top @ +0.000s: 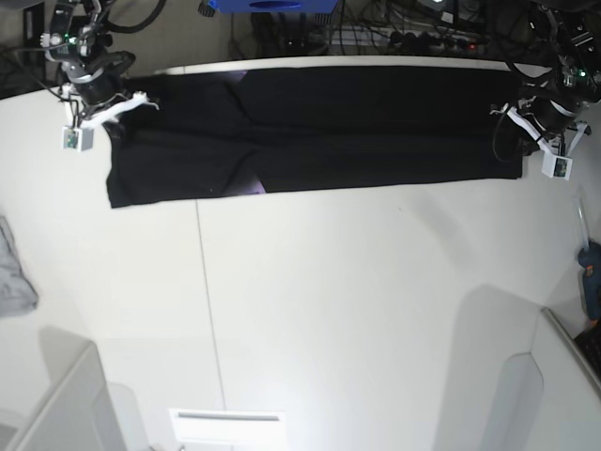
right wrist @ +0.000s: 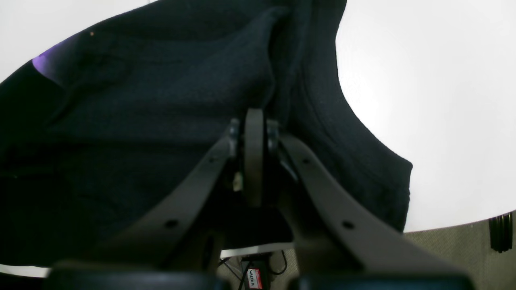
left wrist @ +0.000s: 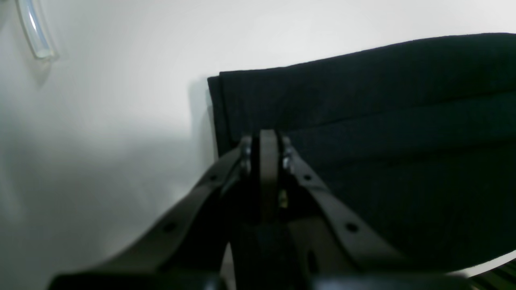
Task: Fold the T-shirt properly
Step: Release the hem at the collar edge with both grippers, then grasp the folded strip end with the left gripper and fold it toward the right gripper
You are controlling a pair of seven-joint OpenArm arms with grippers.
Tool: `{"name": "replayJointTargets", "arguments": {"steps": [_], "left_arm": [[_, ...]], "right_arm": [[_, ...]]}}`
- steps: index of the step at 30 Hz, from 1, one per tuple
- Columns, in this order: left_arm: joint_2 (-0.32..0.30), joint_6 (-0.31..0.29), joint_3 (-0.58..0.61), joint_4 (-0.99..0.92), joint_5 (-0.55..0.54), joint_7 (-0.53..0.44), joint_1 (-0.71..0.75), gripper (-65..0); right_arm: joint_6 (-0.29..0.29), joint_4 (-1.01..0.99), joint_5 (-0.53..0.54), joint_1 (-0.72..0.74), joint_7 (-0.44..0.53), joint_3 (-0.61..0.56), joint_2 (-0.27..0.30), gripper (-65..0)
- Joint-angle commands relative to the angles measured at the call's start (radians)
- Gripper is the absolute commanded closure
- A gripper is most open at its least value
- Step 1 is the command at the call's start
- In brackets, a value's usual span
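The black T-shirt (top: 319, 127) lies as a long folded band across the far side of the white table (top: 357, 301). A sliver of purple print (right wrist: 42, 62) shows at one fold. At the band's left end in the base view, my right gripper (top: 127, 103) is shut and empty; up close its fingertips (right wrist: 254, 117) are pressed together above the T-shirt (right wrist: 161, 100). At the other end my left gripper (top: 518, 117) is shut and empty, its fingertips (left wrist: 264, 139) meeting above the T-shirt (left wrist: 383, 121).
A small grey cloth (top: 13, 272) lies at the table's left edge. Cables and a blue object (top: 272, 5) sit behind the far edge. A clear tube (left wrist: 34, 32) lies on the table past the left gripper. A blue item (top: 592, 268) is at the right edge.
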Motion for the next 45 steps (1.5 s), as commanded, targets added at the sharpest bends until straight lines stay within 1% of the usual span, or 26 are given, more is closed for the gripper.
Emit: {"name": "replayJointTargets", "arguments": {"steps": [1, 2, 3, 4, 5, 7, 8, 10, 13, 14, 17, 19, 25, 27, 29, 31, 34, 37, 38, 39, 41, 42, 43, 44, 45], "left_arm": [[-0.016, -0.003, -0.013, 0.013, -0.005, -0.011, 0.002, -4.3], [-0.016, -0.003, -0.016, 0.013, -0.005, -0.011, 0.002, -10.4], [-0.016, -0.003, -0.016, 0.015, -0.005, -0.011, 0.002, -18.1], [-0.021, -0.003, -0.018, 0.017, -0.005, -0.011, 0.002, -25.2], [-0.03, -0.003, -0.018, 0.02, -0.005, -0.011, 0.002, -31.8], [-0.041, -0.003, -0.018, 0.02, -0.007, -0.011, 0.002, -42.8], [-0.041, -0.003, -0.033, 0.023, -0.013, -0.011, 0.002, -47.1], [-0.036, -0.005, -0.098, 0.03, -0.016, -0.011, 0.002, -52.2], [-0.018, -0.009, -0.165, 0.033, -0.028, -0.011, 0.002, -52.3], [-0.007, -0.023, -0.183, 0.026, -0.048, -0.011, 0.002, -52.5], [0.001, -0.098, -0.208, -0.028, -0.117, -0.01, 0.023, -52.5], [0.002, -0.114, -0.205, -0.086, -0.146, -0.011, 0.022, -52.5], [0.016, -0.117, -0.148, -0.24, -0.146, -0.019, -0.015, -52.5], [0.024, -0.117, -0.147, -0.264, -0.149, -0.021, -0.037, -52.5], [0.041, -0.117, -0.147, -0.278, -0.138, -0.021, -0.064, -52.5], [0.044, -0.114, -0.142, -0.303, -0.122, -0.019, -0.084, -52.5], [0.044, -0.114, -0.104, -0.356, -0.096, -0.019, -0.112, -52.5], [0.044, -0.114, -0.079, -0.39, -0.089, -0.022, -0.113, -51.5], [0.044, -0.112, -0.07, -0.395, -0.092, -0.022, -0.113, -47.6], [0.044, -0.112, -0.064, -0.396, -0.092, -0.022, -0.113, -41.5], [0.044, -0.112, -0.059, -0.396, -0.092, -0.022, -0.113, -22.5], [0.044, -0.112, -0.059, -0.396, -0.092, -0.022, -0.113, -11.4], [0.044, -0.111, -0.061, -0.396, -0.092, -0.022, -0.113, -1.5], [0.042, -0.111, -0.064, -0.396, -0.091, -0.022, -0.113, 0.0], [0.038, -0.111, -0.065, -0.396, -0.091, -0.022, -0.113, 0.0]], "right_arm": [[0.003, 0.014, 0.006, -0.005, 0.018, 0.005, 0.008, -6.5], [0.003, 0.014, 0.006, -0.006, 0.018, 0.005, 0.008, -13.2], [0.003, 0.014, 0.006, -0.011, 0.018, 0.005, 0.008, -19.2], [0.003, 0.014, 0.006, -0.016, 0.023, 0.005, 0.008, -24.2], [-0.003, 0.014, 0.006, -0.016, 0.023, 0.005, 0.006, -26.9], [-0.003, 0.017, 0.006, -0.017, 0.024, 0.037, 0.002, -27.8], [-0.003, 0.017, 0.006, -0.017, 0.024, 0.06, -0.008, -27.8], [0.003, 0.02, 0.006, -0.017, 0.024, 0.114, -0.037, -27.9], [0.009, 0.033, 0.011, -0.014, 0.027, 0.169, -0.058, -28.4], [0.029, 0.034, 0.011, -0.014, 0.034, 0.183, -0.064, -28.4], [0.119, 0.034, 0.011, -0.017, 0.087, 0.2, -0.1, -28.2], [0.15, 0.034, 0.006, -0.017, 0.095, 0.2, -0.115, -28.1], [0.158, 0.033, 0.006, -0.017, 0.095, 0.191, -0.116, -27.9], [0.158, 0.033, 0.006, -0.016, 0.095, 0.191, -0.116, -27.9], [0.158, 0.033, 0.006, -0.014, 0.096, 0.191, -0.116, -27.9], [0.158, 0.033, 0.006, -0.013, 0.095, 0.189, -0.115, -27.9], [0.158, 0.033, 0.006, -0.013, 0.095, 0.189, -0.113, -27.9], [0.158, 0.031, 0.006, -0.013, 0.096, 0.189, -0.112, -27.9], [0.158, 0.031, 0.006, -0.013, 0.096, 0.191, -0.112, -27.9], [0.158, 0.031, 0.006, -0.013, 0.096, 0.191, -0.112, -27.9], [0.158, 0.031, 0.006, -0.013, 0.096, 0.191, -0.11, -27.9], [0.158, 0.031, 0.006, -0.013, 0.096, 0.191, -0.11, -27.9], [0.158, 0.031, 0.006, -0.013, 0.096, 0.191, -0.11, -27.9], [0.158, 0.031, 0.006, -0.013, 0.095, 0.189, -0.11, -27.9], [0.158, 0.031, 0.006, -0.013, 0.095, 0.189, -0.11, -27.9]]}}
